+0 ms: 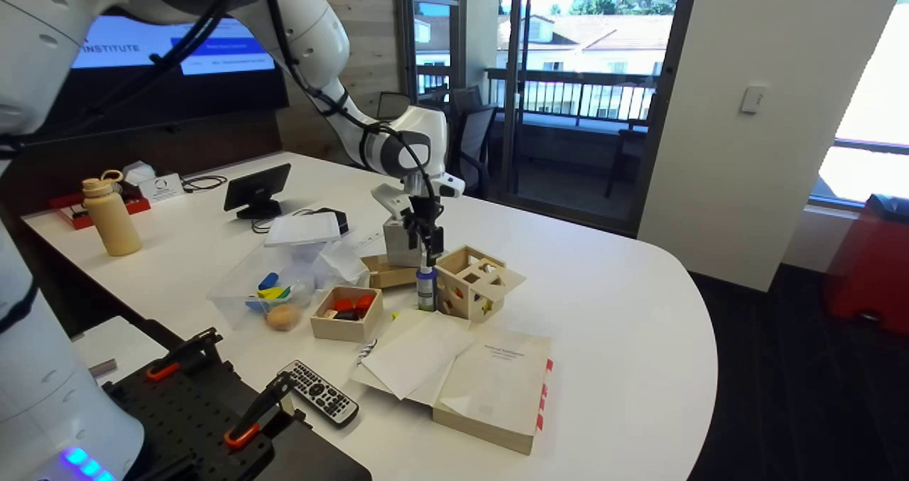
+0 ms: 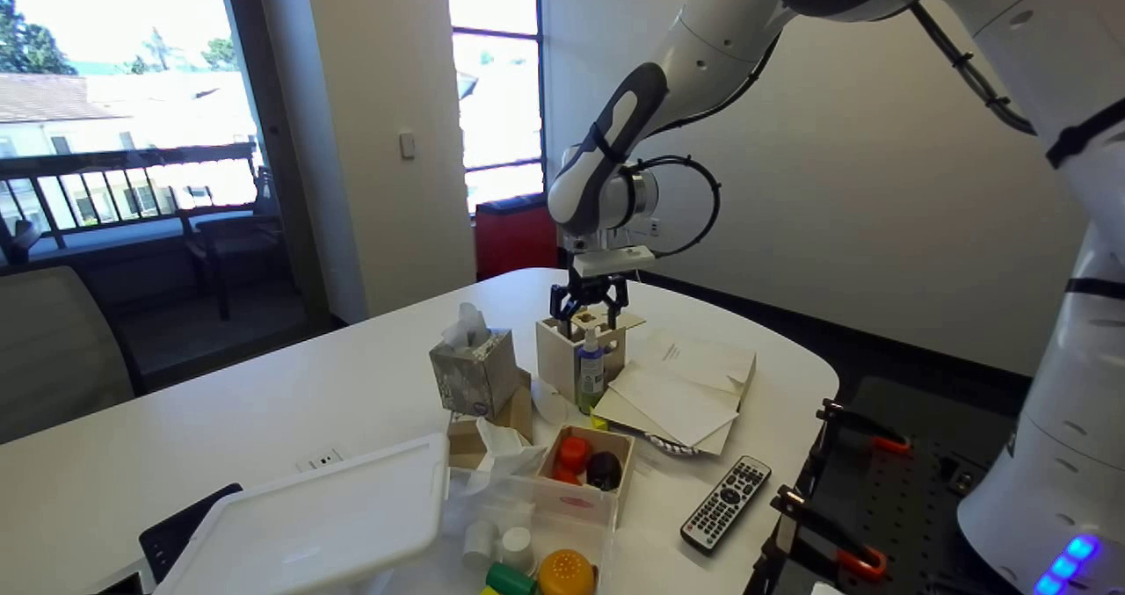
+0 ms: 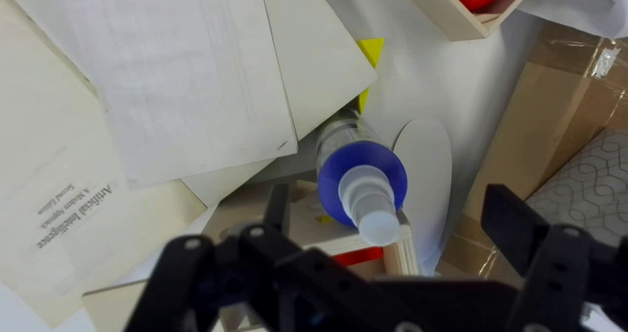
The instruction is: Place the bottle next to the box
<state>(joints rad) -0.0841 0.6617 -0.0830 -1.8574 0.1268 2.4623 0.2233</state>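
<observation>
Blue-shouldered, clear-capped bottle [image 1: 426,289] stands upright just beside the wooden shape-sorter cube [image 2: 557,359], below the widely spread, empty gripper [image 3: 391,210], which should centre over it, descend straight without brushing the cube, then squeeze evenly around its body.

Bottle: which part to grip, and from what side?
Probably the cap, from straight above. The bottle stands upright and narrows toward the top, and the wooden box is close beside it, so a high grip should leave the open gripper more room than a low one.
</observation>
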